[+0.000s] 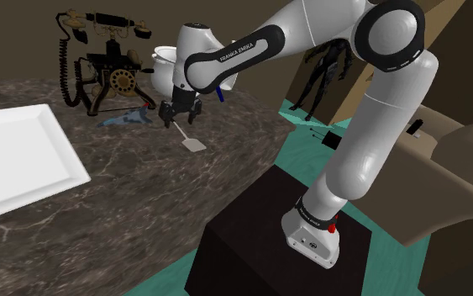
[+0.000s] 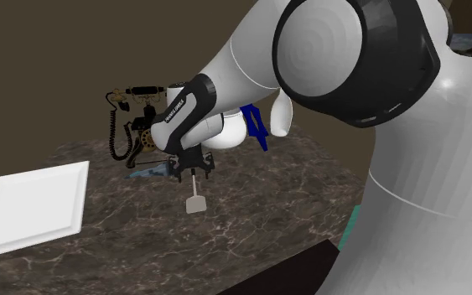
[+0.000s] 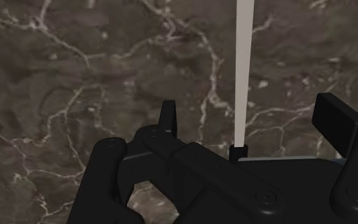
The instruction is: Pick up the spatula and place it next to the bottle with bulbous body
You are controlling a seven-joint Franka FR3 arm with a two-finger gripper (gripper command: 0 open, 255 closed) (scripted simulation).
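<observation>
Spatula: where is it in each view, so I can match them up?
Shoulder view: spatula hangs from the gripper, just left of centre, lower right of the telephone.
Second exterior view: left of centre, blade down under the gripper, lower right of the telephone.
Wrist view: pale handle running straight out from the gripper.
Shared landmark: the dark veined counter beneath it.

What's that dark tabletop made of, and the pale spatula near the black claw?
Countertop: looks like polished dark marble, brown-black with pale branching veins, though it may be only a printed pattern. Spatula: plain off-white, matte, no grain or gleam; plastic or painted metal, the look leaves it open.
</observation>
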